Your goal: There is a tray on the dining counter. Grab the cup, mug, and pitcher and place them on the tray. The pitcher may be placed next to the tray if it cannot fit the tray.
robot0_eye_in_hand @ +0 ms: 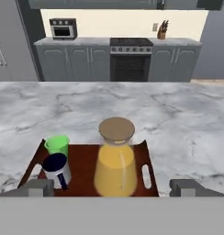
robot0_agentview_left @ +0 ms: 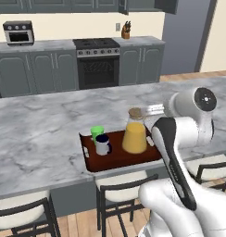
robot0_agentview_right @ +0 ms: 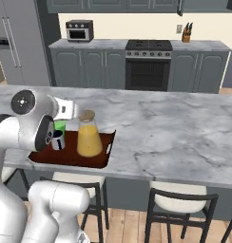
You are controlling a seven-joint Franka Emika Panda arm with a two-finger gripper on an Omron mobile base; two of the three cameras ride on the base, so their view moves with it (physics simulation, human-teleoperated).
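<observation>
The dark wooden tray (robot0_agentview_left: 117,162) (robot0_agentview_right: 65,156) (robot0_eye_in_hand: 84,160) lies at the near edge of the marble dining counter (robot0_agentview_left: 40,134) (robot0_agentview_right: 175,128) (robot0_eye_in_hand: 178,119). On it stand the green cup (robot0_agentview_left: 97,132) (robot0_agentview_right: 60,126) (robot0_eye_in_hand: 57,144), the white mug (robot0_agentview_left: 103,144) (robot0_agentview_right: 58,140) (robot0_eye_in_hand: 56,167) just in front of the cup, and the pitcher (robot0_agentview_left: 134,134) (robot0_agentview_right: 89,137) (robot0_eye_in_hand: 115,170) of orange liquid at the tray's right half. My gripper (robot0_agentview_left: 150,110) (robot0_agentview_right: 70,110) (robot0_eye_in_hand: 114,189) hovers open at lid height, just on the near side of the pitcher, holding nothing.
Stools (robot0_agentview_left: 119,185) (robot0_agentview_right: 179,199) stand under the counter's near edge. Bare marble stretches to the left, right and far side of the tray. Across the aisle are grey cabinets, a stove (robot0_agentview_left: 97,60), a toaster oven (robot0_agentview_left: 17,32) and a knife block (robot0_agentview_left: 126,31).
</observation>
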